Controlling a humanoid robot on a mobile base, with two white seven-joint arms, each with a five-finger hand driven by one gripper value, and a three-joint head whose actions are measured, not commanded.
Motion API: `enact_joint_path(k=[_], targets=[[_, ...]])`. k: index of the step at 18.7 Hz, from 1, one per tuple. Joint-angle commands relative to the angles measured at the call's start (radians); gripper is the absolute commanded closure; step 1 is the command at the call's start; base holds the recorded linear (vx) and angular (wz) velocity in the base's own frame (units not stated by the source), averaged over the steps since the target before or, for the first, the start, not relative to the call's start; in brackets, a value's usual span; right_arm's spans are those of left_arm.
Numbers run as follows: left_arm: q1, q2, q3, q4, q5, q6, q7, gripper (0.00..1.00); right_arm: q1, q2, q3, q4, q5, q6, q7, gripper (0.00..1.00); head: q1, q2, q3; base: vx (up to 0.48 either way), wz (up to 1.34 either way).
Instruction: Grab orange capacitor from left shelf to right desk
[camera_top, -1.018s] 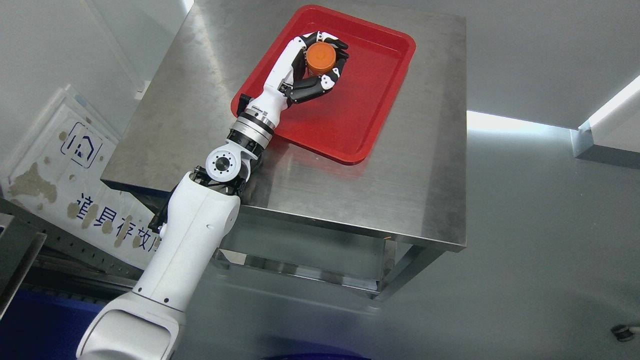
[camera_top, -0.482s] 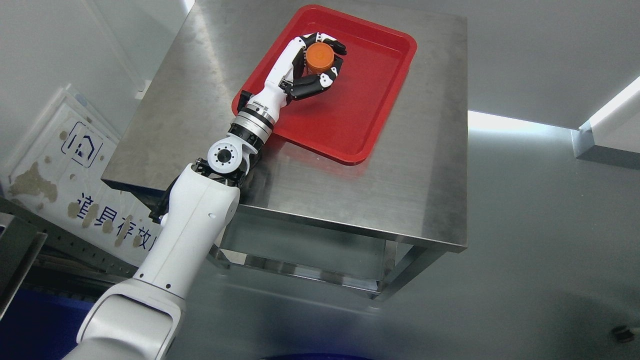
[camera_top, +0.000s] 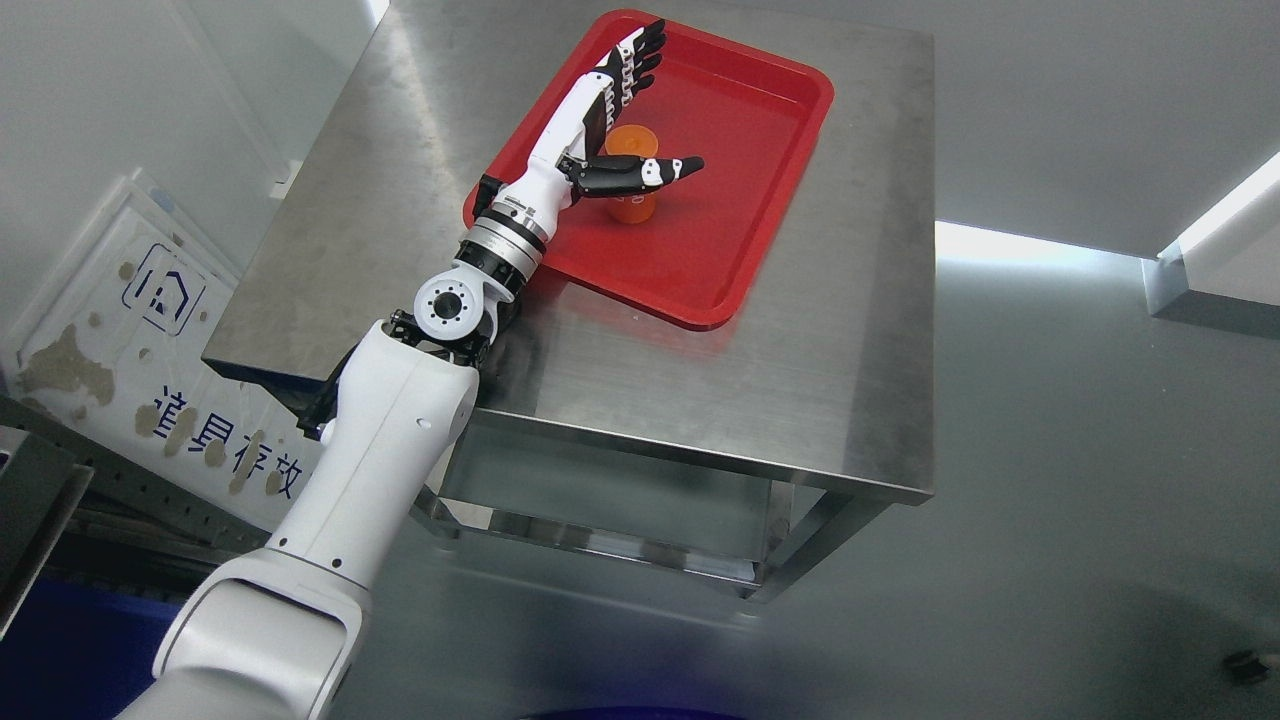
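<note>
The left hand (camera_top: 600, 130) is spread wide over the red tray (camera_top: 760, 190), holding nothing: its four fingers (camera_top: 630, 65) stretch straight toward the tray's far left corner, while the thumb (camera_top: 650, 172) points out sideways across the tray floor. The orange capacitor (camera_top: 633, 203) stands upright on the tray floor near the tray's middle, in the fork between fingers and thumb; the thumb crosses in front of its middle, so its top and its base show above and below the dark digit. Whether the thumb or the palm touches the capacitor cannot be told from this angle. The tray lies at a slant on the stainless steel desk (camera_top: 780, 400), toward the desk's far edge, with bare metal along the near and right sides. The white left arm (camera_top: 380, 440) comes up from the lower left, crosses the desk's near left corner, and its wrist passes over the tray's near left corner. Beside the desk's left edge leans a white sign with blue characters (camera_top: 190, 400).
</note>
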Motion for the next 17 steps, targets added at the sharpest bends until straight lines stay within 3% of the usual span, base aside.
enact_joint_path(k=[1,6,10,13,17], targets=[[0.027,0.017,0.065,-0.154,0.002,-0.096,0.002,0.0,-0.002,-0.017,-0.011,-0.034,0.005,0.0,0.0,0.0,0.0,0.0,0.0,0.0,0.0],[0.125,0.017,0.256,-0.424,0.002,-0.112,0.006,0.01,-0.002,-0.017,-0.011,-0.034,0.005,0.0,0.0,0.0,0.0,0.0,0.0,0.0,0.0],[0.235,0.017,0.384,-0.562,0.004,-0.033,-0.002,0.01,-0.003,-0.017,-0.011,-0.034,0.005,0.0,0.0,0.0,0.0,0.0,0.0,0.0,0.0],[0.314,0.054,0.462,-0.598,0.01,-0.022,-0.004,0.0,-0.002,-0.017,-0.011,-0.034,0.005,0.0,0.0,0.0,0.0,0.0,0.0,-0.013,-0.02],[0.378,0.043,0.525,-0.602,0.014,0.03,0.007,0.0,-0.002,-0.017,-0.011,-0.034,0.005,0.0,0.0,0.0,0.0,0.0,0.0,-0.03,0.01]])
